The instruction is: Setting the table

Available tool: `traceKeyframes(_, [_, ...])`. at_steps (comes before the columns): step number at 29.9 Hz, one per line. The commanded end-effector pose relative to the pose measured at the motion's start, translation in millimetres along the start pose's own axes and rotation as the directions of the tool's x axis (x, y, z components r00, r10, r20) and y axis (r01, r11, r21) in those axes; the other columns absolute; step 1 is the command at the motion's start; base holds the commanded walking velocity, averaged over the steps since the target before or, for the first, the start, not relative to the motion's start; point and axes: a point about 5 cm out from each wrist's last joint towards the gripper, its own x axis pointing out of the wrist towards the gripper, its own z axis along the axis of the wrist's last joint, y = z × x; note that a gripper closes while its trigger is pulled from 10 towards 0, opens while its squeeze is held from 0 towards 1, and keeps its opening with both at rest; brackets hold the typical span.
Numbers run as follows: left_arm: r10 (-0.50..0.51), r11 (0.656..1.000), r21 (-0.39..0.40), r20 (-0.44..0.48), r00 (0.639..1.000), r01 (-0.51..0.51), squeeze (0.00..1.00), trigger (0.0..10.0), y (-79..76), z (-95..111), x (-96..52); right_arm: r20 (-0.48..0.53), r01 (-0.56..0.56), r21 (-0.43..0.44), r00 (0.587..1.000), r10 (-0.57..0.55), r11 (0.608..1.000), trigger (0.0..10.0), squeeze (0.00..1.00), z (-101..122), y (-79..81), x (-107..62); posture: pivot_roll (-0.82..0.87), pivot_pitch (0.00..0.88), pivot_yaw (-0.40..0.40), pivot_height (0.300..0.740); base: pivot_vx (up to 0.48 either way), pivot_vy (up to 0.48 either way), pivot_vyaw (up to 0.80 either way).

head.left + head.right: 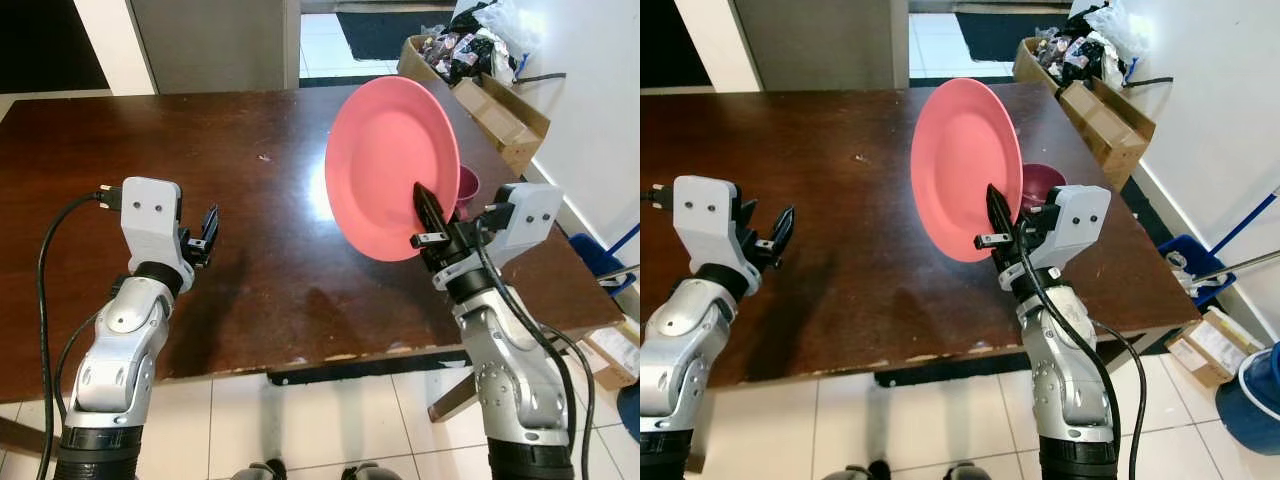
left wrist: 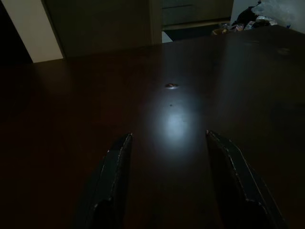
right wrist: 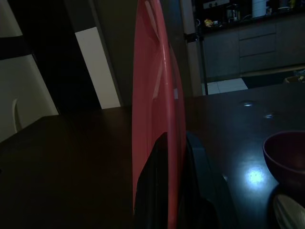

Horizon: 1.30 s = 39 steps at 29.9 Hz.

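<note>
From the head views, the right gripper [image 1: 432, 222] pinches the lower rim of a round, smooth pink plate [image 1: 390, 165], holding it upright on edge above the glossy dark wooden table [image 1: 250, 230]. A small maroon bowl [image 1: 467, 184] sits on the table just behind the plate. The left gripper [image 1: 205, 238] hovers over the table, fingers spread.

The left wrist view shows its black fingers [image 2: 114, 181] apart above the polished tabletop.

The right wrist view shows the plate edge-on, clamped between both fingers.

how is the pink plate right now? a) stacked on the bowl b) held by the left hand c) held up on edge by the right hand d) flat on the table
c: the right hand pinches the pink plate at its lower rim, holding it on edge above the table.
</note>
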Motion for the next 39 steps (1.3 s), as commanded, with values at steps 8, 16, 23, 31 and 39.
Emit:
traceKeyframes(8, [-0.005,1.000,0.007,-0.008,1.000,0.005,0.00,10.0,-0.2,-2.5,-2.4,-0.005,0.006,0.011,1.000,-0.006,1.000,10.0,0.00,-0.1,-1.2,1.0,-0.07,0.018,0.034,0.740,-0.461,0.000,0.00])
traceKeyframes(16, [-0.004,1.000,0.006,-0.010,1.000,0.004,0.00,10.0,0.1,-2.4,-1.9,-0.008,0.011,0.014,1.000,-0.011,1.000,10.0,0.00,-0.7,-2.5,0.7,-0.07,0.018,0.037,0.740,-0.449,0.000,0.00])
traceKeyframes(23, [-0.004,1.000,0.007,-0.010,1.000,0.004,0.00,10.0,0.1,-2.1,-1.5,-0.009,0.015,0.015,1.000,-0.015,1.000,10.0,0.00,-1.2,-3.2,0.8,-0.07,0.018,0.038,0.740,-0.441,0.000,0.00])
traceKeyframes(31, [-0.005,1.000,0.010,-0.011,1.000,0.005,0.00,10.0,-0.1,-2.1,-1.0,-0.010,0.018,0.015,1.000,-0.017,1.000,10.0,0.00,-1.4,-3.8,0.5,-0.07,0.019,0.038,0.740,-0.380,0.000,0.00])
traceKeyframes(39, [-0.015,1.000,-0.003,-0.017,1.000,0.015,0.00,10.0,-1.5,-2.6,-1.1,-0.012,0.022,0.027,1.000,-0.022,0.999,10.0,0.00,-2.2,-4.3,0.5,-0.07,0.019,0.038,0.740,-0.249,0.000,0.00])
